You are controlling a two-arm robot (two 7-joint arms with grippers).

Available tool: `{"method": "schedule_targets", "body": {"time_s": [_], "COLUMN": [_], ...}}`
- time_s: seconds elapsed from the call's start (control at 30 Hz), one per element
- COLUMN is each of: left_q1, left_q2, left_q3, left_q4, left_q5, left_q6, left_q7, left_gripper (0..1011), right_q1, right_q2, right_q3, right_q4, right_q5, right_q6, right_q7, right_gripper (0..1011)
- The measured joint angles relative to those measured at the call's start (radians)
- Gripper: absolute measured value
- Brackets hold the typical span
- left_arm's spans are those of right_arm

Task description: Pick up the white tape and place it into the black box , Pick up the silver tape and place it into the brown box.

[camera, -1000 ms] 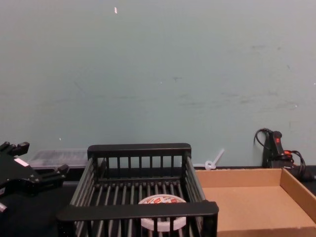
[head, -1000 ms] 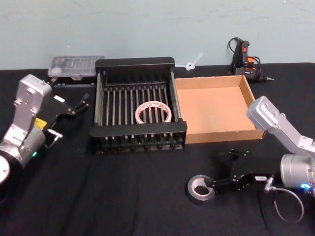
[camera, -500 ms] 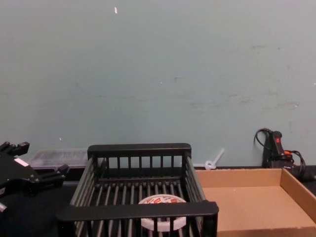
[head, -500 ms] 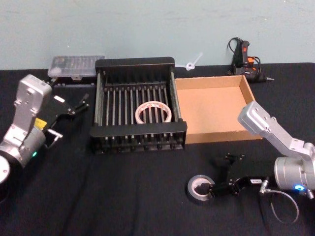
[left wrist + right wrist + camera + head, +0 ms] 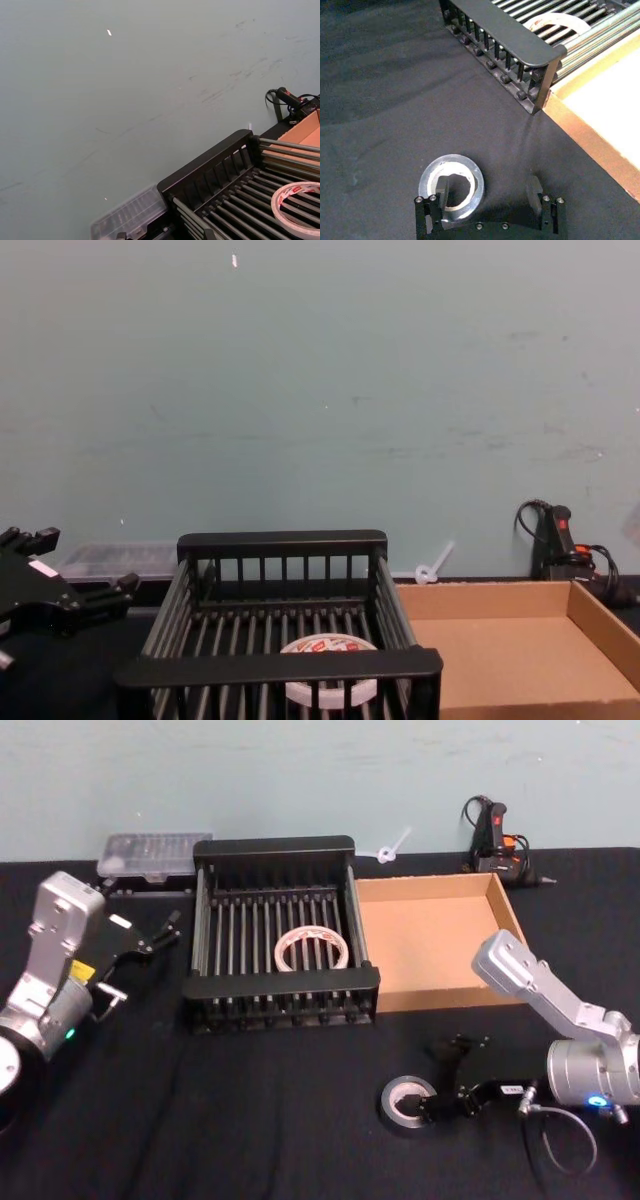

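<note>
Near the bench's front edge the silver tape lies flat with the right pincer spread open over it, one finger inside its hole, while the white tape sits in the black box

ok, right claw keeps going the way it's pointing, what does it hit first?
The silver tape. The open right claw already has one finger in the roll's hole and the other outside it, so the roll's wall comes first.
</note>
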Motion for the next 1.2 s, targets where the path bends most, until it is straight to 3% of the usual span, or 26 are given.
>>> {"method": "schedule_targets", "body": {"time_s": [1.2], "left_q1": [0.000], "left_q2": [0.000], "left_q3": [0.000], "left_q4": [0.000], "left_q5": [0.000], "left_q6": [0.000], "left_q7": [0.000], "left_gripper": [1001], "right_q1": [0.013], "right_q2": [-0.017], "right_q3": [-0.014], "right_q4": [0.021], "right_q5": [-0.020], "right_q6": [-0.002], "right_q7": [0.006], "right_gripper": [1000]}}
